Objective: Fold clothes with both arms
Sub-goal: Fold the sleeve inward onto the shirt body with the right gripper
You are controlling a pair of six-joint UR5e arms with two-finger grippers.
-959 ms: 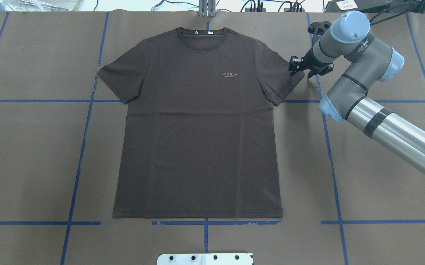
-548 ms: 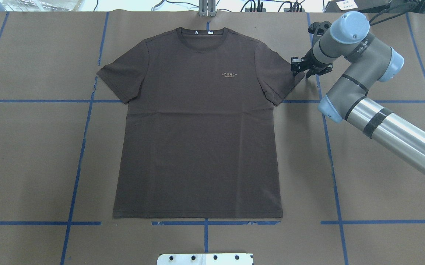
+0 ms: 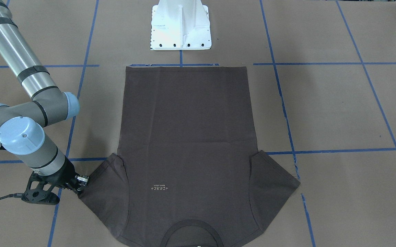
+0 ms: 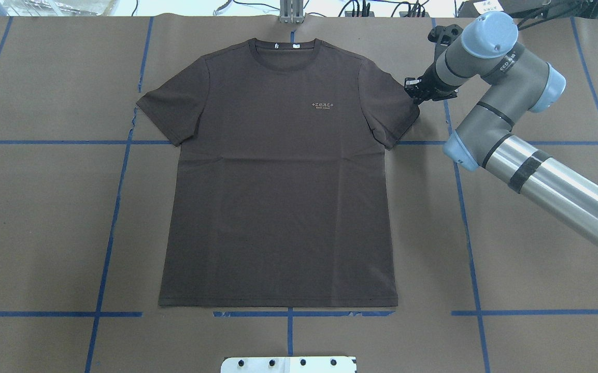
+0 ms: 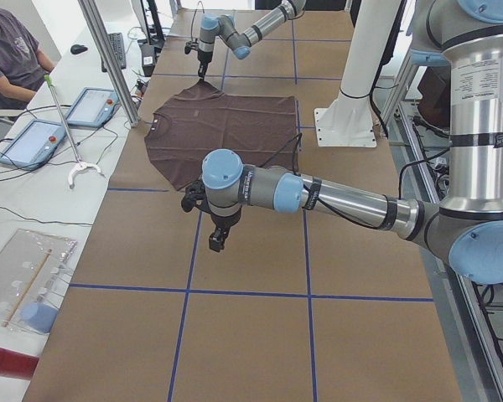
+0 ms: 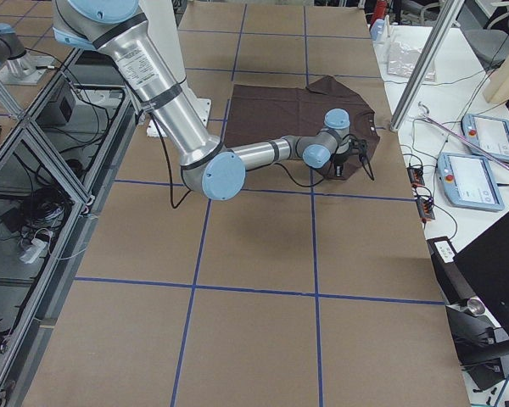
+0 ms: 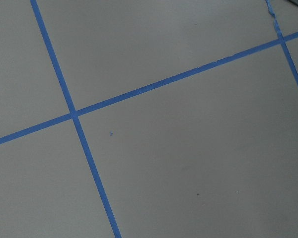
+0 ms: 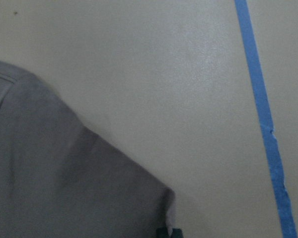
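The dark grey-brown T-shirt point(image 4: 278, 181) lies flat and face up on the brown table, collar at the far side, and it also shows in the front-facing view point(image 3: 184, 137). My right gripper point(image 4: 417, 97) is down at the tip of the shirt's right-hand sleeve and looks shut on the sleeve corner; it shows in the front-facing view too point(image 3: 81, 183). The right wrist view shows that sleeve corner point(image 8: 64, 188) bunched at the bottom edge. My left gripper point(image 5: 216, 240) hangs over bare table away from the shirt; it is open.
The white base pedestal point(image 3: 181, 25) stands at the robot's side of the table. Blue tape lines point(image 4: 117, 207) cross the brown surface. A side bench with tablets point(image 5: 33, 142), an aluminium post point(image 5: 109, 59) and a seated operator point(image 5: 8, 50) are beyond the far edge.
My right gripper has narrowed onto the sleeve tip and shifted a little toward the shirt and away from the robot. The sleeve corner has drawn in with it. The rest of the shirt has not moved.
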